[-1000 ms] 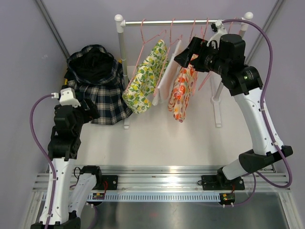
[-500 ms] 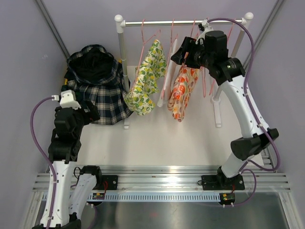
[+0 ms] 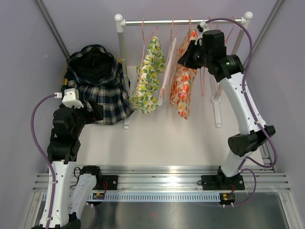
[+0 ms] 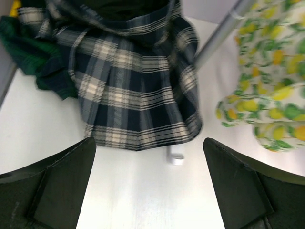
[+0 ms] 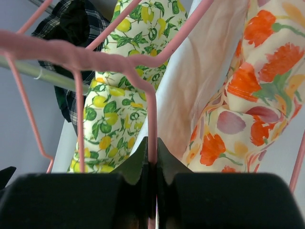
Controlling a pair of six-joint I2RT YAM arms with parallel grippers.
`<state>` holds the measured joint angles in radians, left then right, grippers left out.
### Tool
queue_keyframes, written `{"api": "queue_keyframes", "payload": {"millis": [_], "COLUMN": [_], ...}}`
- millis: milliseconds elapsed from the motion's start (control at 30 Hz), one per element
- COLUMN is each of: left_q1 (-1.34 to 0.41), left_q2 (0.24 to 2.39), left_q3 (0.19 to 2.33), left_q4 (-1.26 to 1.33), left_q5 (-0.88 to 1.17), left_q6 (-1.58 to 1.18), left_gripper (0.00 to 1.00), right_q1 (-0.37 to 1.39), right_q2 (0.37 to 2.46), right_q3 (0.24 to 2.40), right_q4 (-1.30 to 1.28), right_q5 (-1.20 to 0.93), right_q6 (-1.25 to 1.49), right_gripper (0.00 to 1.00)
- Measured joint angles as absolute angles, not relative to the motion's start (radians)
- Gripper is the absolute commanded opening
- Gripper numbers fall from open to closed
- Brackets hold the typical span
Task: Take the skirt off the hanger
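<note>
Right gripper [image 5: 152, 149]: jaws pressed together on a thin vertical wire of a pink hanger [image 5: 71, 56]; the wire runs down into the slot between the fingers. In the top view this gripper is up by the rail [image 3: 157, 22], toward its right end, right at the top of the orange skirt [image 3: 183, 88]. Orange skirt hangs from the rail, right of middle, drooping toward the tabletop [image 3: 157, 143]. Cannot tell for sure that the pinched hanger is the one carrying it. White cloth [image 3: 167, 67] hangs just left of the orange skirt, touching it. Lemon skirt [image 3: 148, 76] hangs left of that, near the rail's left end. A bare spare hanger [image 3: 204, 81] hangs right of the gripper, by the rail's right end. Rack [image 3: 120, 47] stands along the tabletop's far edge, a white post at each end of the rail.

Left gripper [image 3: 93, 112]: raised, near the tabletop's left edge, jaws spread wide, only bare tabletop between the fingers [image 4: 62, 186]. Plaid skirt [image 3: 97, 88] lies heaped in the far left corner of the tabletop, hem fanned toward this gripper, apart from it. Dark green cloth [image 4: 28, 57] sticks out from under the plaid skirt's left side. Rack foot [image 4: 177, 158]: its white end sits just at the plaid hem.
</note>
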<state>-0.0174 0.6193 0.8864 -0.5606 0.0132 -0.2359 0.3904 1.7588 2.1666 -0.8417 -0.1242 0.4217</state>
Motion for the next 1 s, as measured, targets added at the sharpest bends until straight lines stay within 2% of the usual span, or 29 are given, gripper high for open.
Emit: {"api": "queue_keyframes", "payload": {"millis": [133, 233, 433, 700, 1000], "left_q1": [-0.067, -0.175, -0.589, -1.014, -1.204], "left_q2": [0.656, 0.718, 0.923, 1.161, 1.343], "left_q3": [0.993, 1.120, 1.350, 1.293, 1.250], "left_q4": [-0.514, -0.472, -0.315, -0.065, 0.070], "left_q5": [0.117, 0.163, 0.200, 0.255, 0.076], "left_q6": [-0.245, -0.244, -0.206, -0.147, -0.077], "left_gripper": [0.99, 0.99, 0.99, 0.99, 0.99], "right_q1": [0.390, 0.390, 0.390, 0.391, 0.391], "right_q2": [1.686, 1.657, 1.597, 1.542, 1.478], "right_q3": [2.185, 2.263, 2.341, 2.303, 2.303], "right_q4": [-0.890, -0.930, -1.003, -1.022, -1.059], "right_q5": [-0.122, -0.128, -0.158, -0.205, -0.258], "right_q6": [0.416, 0.415, 0.426, 0.453, 0.484], "right_gripper": [0.00, 0.00, 0.00, 0.00, 0.00]}}
